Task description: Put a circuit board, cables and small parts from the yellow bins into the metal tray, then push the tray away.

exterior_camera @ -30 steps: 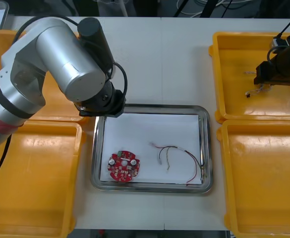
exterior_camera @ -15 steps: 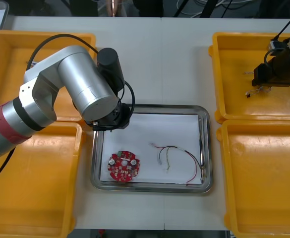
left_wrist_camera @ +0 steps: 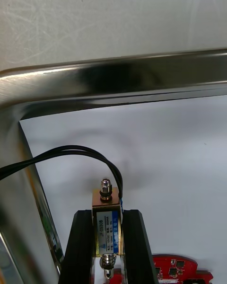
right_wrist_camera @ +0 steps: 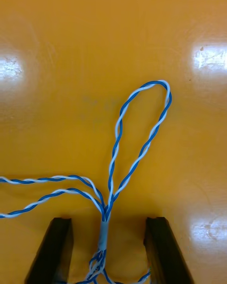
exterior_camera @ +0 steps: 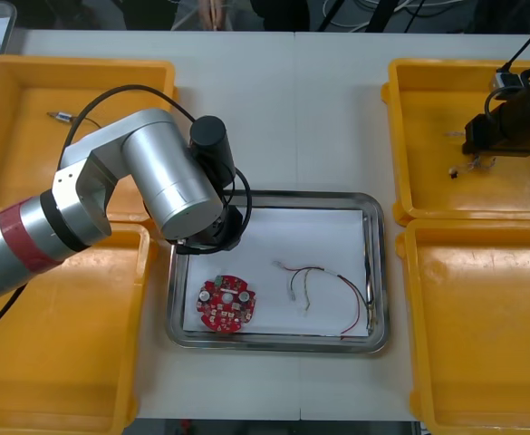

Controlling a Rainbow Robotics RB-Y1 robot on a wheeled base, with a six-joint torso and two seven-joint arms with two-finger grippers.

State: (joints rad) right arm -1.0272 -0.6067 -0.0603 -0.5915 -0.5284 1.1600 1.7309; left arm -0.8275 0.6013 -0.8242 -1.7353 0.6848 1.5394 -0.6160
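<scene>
Left wrist: metal part (left_wrist_camera: 108, 220) in hand (left_wrist_camera: 108, 214)

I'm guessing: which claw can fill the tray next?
Left. The left claw is shut on a small metal part over the metal tray; the right claw is open around a cable in a far yellow bin.

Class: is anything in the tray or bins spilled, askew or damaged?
Nothing stands out. The circuit board and red and yellow cable lie inside the tray; the left gripper holds a small metal part over it; the right gripper straddles a blue and white cable.
</scene>
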